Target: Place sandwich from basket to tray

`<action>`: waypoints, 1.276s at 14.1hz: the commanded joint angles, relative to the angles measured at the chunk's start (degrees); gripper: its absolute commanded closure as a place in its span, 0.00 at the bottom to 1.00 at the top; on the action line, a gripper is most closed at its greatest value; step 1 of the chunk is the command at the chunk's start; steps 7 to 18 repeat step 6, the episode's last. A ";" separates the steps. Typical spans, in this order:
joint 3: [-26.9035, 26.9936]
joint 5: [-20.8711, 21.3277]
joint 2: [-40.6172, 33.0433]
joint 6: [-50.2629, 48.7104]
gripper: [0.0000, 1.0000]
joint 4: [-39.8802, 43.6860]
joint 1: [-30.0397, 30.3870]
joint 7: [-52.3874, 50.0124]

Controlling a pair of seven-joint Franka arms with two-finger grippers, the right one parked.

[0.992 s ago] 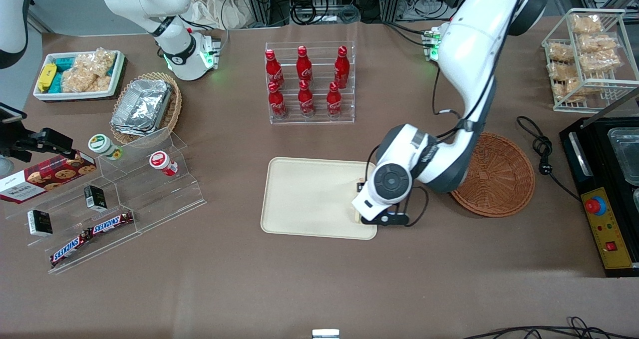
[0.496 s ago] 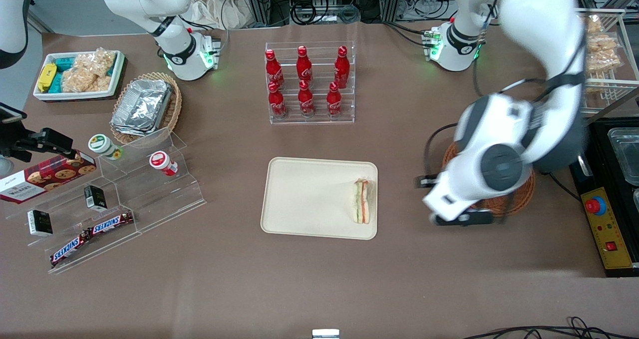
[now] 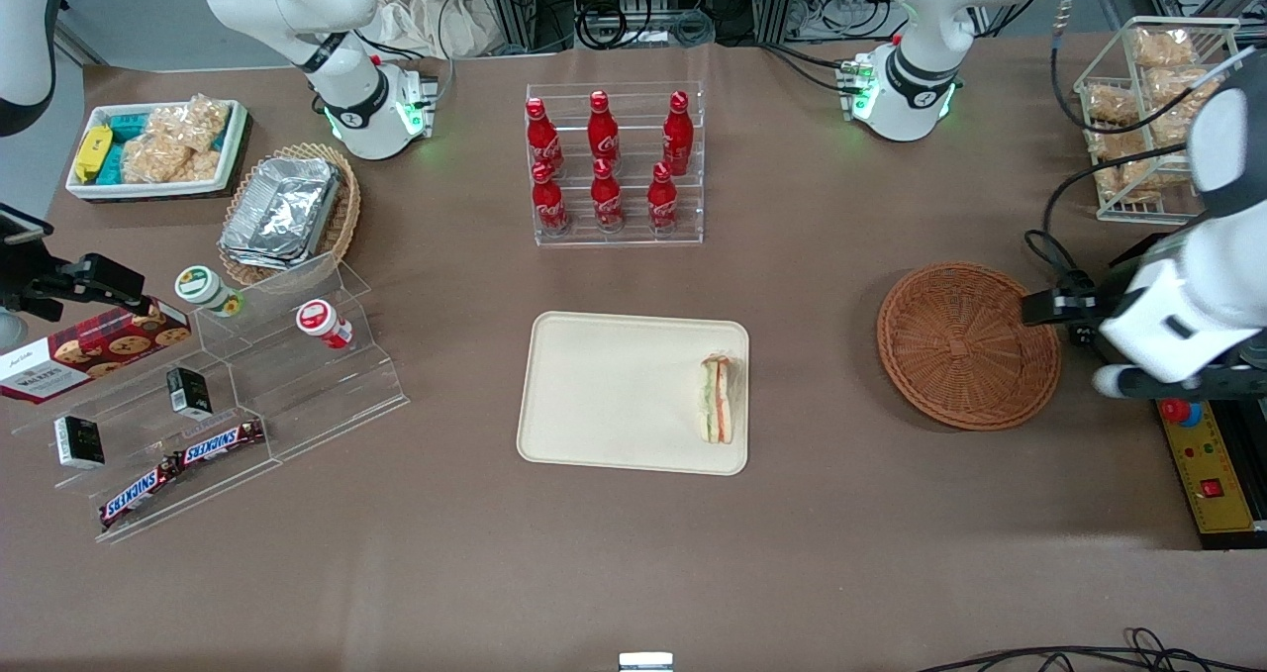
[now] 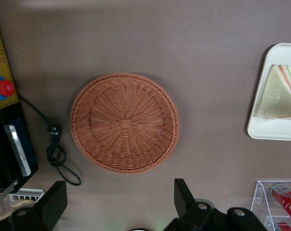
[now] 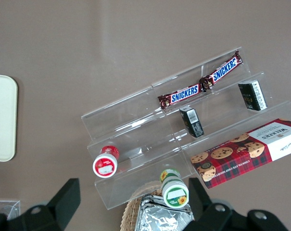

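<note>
On the brown desk, nearest the front camera toward the parked arm's end, a clear stepped display carries two bars lettered "SNICKERS" on its lowest step. Small dark boxes stand one step up; their print is too small to read. Above them stand a red-lidded cup and a green-lidded cup, with a red tartan cookie box marked "Walkers" beside them.

At the middle of the desk lies the tray. The sandwich rests inside it, standing on edge a little in from the rim at the end toward the working arm, its green and orange-red layers showing along one edge. Nothing touches it.

Toward the working arm's end sits the basket, holding nothing, well apart from the tray. A black coiled cable lies just beside it, next to a black and yellow control box with a red button.

The hand hangs high above the desk near the basket, on its side toward the working arm's end. Its two dark fingers are spread wide apart and grip nothing.

Farther from the camera, a clear rack holds six red Coca-Cola bottles. A tan wicker basket of foil containers and a white bin of snack bags lie toward the parked arm's end, and a wire rack of snack bags toward the working arm's.
</note>
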 commanded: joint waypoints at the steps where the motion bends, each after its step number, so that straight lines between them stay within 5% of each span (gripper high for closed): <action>1: -0.56 0.55 -1.09 -0.25 0.01 -0.02 1.00 1.32; 18: -0.56 0.20 -0.04 -0.25 0.01 4.11 1.36 1.33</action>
